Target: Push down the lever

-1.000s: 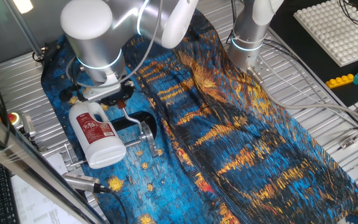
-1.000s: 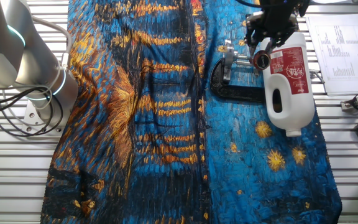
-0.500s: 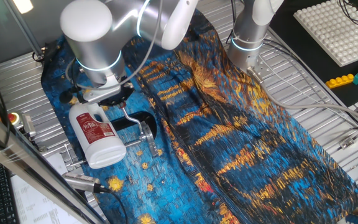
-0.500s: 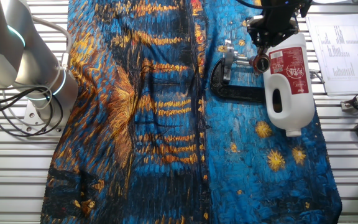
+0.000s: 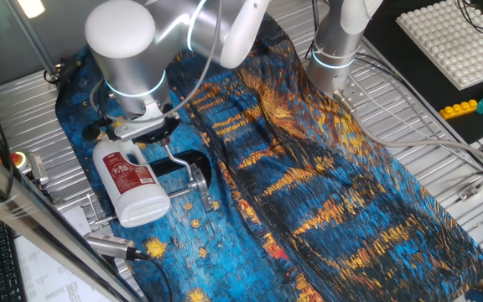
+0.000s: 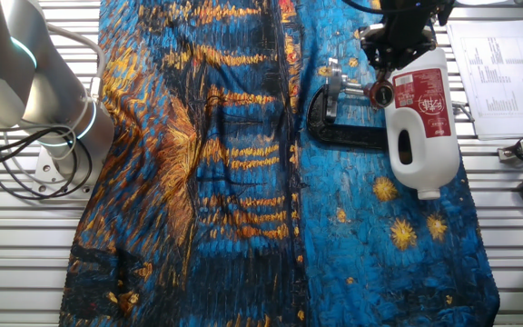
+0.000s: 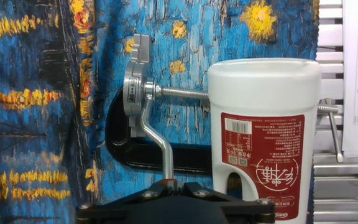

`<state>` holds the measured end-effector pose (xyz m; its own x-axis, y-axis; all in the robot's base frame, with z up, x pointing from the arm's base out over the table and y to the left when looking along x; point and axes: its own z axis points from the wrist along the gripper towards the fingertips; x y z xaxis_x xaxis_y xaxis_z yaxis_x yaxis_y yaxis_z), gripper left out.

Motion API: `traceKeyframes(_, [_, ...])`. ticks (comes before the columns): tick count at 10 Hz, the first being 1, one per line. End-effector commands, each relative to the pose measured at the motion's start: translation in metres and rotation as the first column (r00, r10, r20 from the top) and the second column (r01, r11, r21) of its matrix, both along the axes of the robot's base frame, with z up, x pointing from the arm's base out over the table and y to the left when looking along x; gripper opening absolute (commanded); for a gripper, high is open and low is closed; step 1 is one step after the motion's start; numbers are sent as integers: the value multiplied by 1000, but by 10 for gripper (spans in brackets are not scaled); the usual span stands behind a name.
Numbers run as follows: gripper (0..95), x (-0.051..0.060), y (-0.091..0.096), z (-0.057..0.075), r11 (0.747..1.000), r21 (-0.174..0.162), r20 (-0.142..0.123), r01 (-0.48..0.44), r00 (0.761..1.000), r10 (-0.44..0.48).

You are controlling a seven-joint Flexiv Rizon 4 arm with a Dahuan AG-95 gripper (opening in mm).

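In my hand view, the starry blue cloth [image 7: 36, 93] is spreading across the left, and the black C-shaped clamp [image 7: 129, 146] is lying on it. The lever [image 7: 156, 140] is curving from the clamp's silver head down toward me — its red-capped end is sitting right at my gripper [image 7: 173, 186], though I cannot tell whether my fingers are spread or pinching it. Just to the right, the white bottle [image 7: 263, 134] is lying against the clamp's screw.
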<state>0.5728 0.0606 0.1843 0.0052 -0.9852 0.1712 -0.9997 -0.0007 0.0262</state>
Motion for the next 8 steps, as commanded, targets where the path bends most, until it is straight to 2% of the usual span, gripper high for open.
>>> traceKeyframes(1, [0,0,-4,-4,1000,2,9,-8,1000,8])
traceKeyframes(5, [0,-7,-10,-10,1000,-4,13,-21,1000,21])
traceKeyframes(8, [0,-3,-15,-19,999,-3,30,-35,999,35])
